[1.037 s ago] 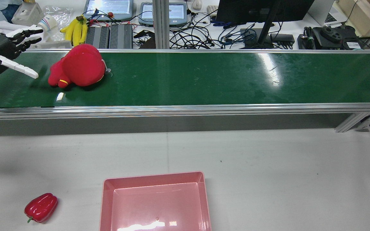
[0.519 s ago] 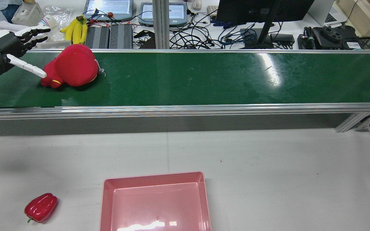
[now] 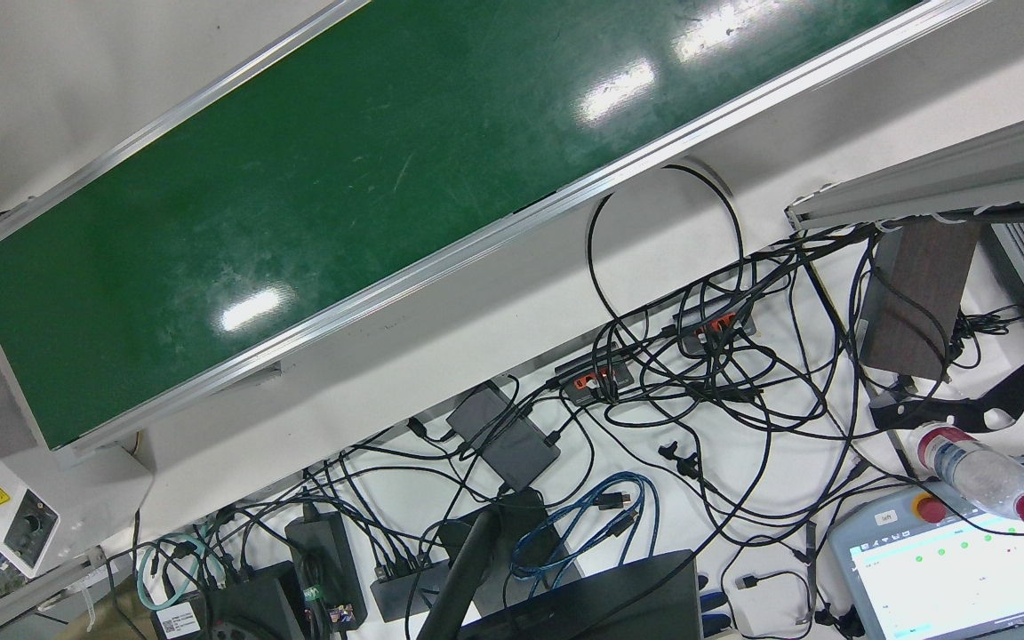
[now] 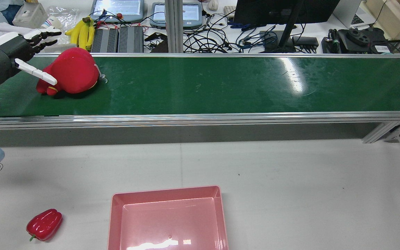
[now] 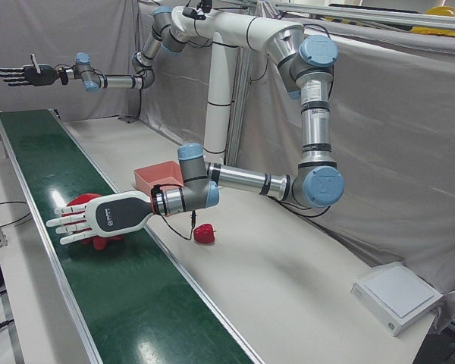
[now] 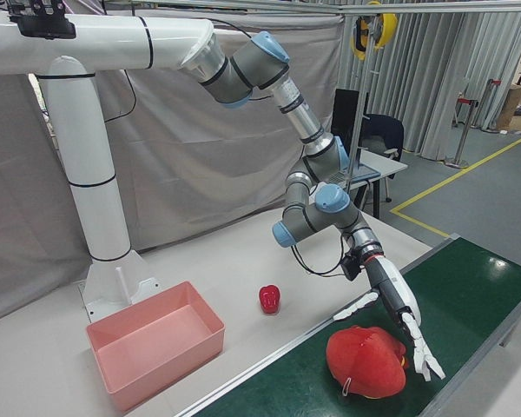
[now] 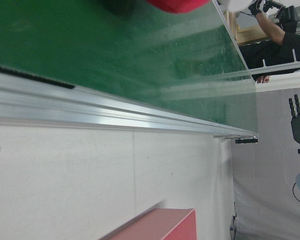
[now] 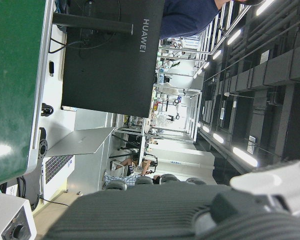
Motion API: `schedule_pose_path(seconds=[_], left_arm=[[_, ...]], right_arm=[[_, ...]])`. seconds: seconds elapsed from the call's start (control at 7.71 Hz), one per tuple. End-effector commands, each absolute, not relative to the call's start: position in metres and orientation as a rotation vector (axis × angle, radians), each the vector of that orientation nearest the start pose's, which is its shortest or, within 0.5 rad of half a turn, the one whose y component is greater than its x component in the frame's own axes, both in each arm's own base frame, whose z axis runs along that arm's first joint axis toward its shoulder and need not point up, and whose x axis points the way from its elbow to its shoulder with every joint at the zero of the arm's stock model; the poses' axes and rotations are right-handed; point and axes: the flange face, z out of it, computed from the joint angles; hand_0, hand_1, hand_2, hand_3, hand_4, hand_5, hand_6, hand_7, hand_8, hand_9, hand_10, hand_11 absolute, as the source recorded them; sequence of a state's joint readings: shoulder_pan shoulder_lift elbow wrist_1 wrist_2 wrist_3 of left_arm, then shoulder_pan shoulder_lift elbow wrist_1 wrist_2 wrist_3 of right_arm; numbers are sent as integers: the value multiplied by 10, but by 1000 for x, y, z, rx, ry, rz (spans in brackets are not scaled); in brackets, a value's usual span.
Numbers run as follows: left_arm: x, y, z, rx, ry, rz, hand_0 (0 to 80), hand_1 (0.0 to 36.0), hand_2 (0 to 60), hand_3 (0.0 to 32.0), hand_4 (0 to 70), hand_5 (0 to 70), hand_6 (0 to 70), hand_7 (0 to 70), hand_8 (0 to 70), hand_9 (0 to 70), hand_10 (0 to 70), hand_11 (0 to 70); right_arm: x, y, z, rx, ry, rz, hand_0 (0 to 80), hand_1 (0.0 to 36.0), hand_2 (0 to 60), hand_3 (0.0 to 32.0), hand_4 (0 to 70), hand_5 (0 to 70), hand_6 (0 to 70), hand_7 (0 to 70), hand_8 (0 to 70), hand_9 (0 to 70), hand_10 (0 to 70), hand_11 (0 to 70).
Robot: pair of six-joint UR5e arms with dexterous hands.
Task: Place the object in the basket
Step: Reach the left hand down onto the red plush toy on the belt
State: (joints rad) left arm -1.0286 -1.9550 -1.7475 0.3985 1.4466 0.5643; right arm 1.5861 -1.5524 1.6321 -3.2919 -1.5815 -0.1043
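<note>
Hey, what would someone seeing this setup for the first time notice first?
Probably the big red plush toy lying on the green conveyor belt, with the left robot hand spread open right beside it. Next, the empty pink basket on the grey table, a red bell pepper to its left.

A red pepper lies on the table; bananas behind the conveyor.

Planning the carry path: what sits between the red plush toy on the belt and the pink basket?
In the rear view, nothing stands between red plush toy and pink basket: just green belt, its aluminium rail and bare table.
</note>
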Motion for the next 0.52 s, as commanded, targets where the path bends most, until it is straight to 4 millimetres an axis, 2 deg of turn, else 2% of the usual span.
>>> schedule_pose_path(seconds=[0.0,0.13,0.26,0.39], left_arm=[[197,-590,432,131,1999,-1510,688,214,0,0,88,186,22,27,70,116,0,0],[197,-590,432,131,1996,-1512,675,213,0,0,95,206,28,36,93,147,0,0],[197,-590,433,133,1987,-1516,661,218,0,0,122,256,39,52,120,185,0,8],[196,-589,433,132,1972,-1526,653,224,0,0,265,404,69,110,189,284,75,132]], right_arm=[[140,-489,663,-118,2189,-2350,0,0,0,0,0,0,0,0,0,0,0,0],[140,-489,663,-118,2189,-2350,0,0,0,0,0,0,0,0,0,0,0,0],[140,-489,663,-118,2189,-2350,0,0,0,0,0,0,0,0,0,0,0,0],[140,-489,663,-118,2189,-2350,0,0,0,0,0,0,0,0,0,0,0,0]])
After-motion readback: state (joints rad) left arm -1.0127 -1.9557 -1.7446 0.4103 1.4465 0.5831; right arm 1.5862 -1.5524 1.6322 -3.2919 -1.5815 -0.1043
